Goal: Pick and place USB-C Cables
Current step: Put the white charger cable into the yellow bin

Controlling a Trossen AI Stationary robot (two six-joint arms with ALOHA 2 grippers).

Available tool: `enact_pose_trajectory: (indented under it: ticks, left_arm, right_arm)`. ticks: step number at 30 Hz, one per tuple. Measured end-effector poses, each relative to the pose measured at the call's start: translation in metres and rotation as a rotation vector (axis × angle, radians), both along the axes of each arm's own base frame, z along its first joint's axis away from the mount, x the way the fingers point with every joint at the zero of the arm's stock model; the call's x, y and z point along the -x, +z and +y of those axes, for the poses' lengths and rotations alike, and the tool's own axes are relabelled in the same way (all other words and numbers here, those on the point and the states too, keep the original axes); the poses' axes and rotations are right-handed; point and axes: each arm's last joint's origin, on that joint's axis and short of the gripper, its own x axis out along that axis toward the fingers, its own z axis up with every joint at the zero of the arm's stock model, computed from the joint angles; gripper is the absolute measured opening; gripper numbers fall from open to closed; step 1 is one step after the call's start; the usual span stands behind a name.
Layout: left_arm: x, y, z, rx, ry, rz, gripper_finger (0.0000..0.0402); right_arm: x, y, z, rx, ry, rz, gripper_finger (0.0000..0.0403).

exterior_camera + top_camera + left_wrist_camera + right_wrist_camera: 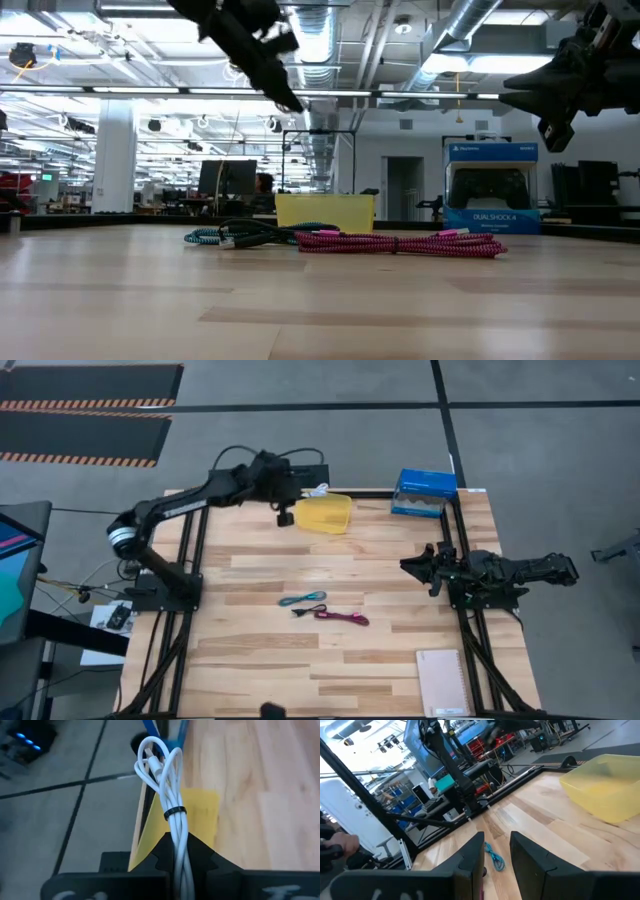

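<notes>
USB-C Cables are split up: the white cable (pixel 170 805) hangs pinched in the left gripper (pixel 286 517), held above the far-left edge of the yellow bin (pixel 335 520). The teal cable (pixel 303 598), black cable (pixel 300 611) and magenta-red cable (pixel 343 617) lie together on the table (pixel 400 670), well in front of the bin. Each bundle looks light and floppy (a band cinches the white one mid-length), so gripping across the bundled middle should keep the loops from splaying. The right gripper (pixel 496 855) waits off to the bin's right, fingers parted and holding nothing.
</notes>
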Motion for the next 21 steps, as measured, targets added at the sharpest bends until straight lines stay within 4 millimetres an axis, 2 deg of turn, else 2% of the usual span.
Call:
enact_pose_trajectory:
  ticks: [9, 21]
  left_arm:
    - [-0.036, -0.048, 0.045, -0.054, -0.077, 0.185, 0.0006]
    - [-0.058, -0.109, 0.063, -0.139, -0.157, 0.405, 0.0005]
  right_arm:
    - [0.000, 0.000, 0.000, 0.000, 0.000, 0.004, 0.0118]
    - [0.000, 0.000, 0.000, 0.001, 0.000, 0.006, 0.0118]
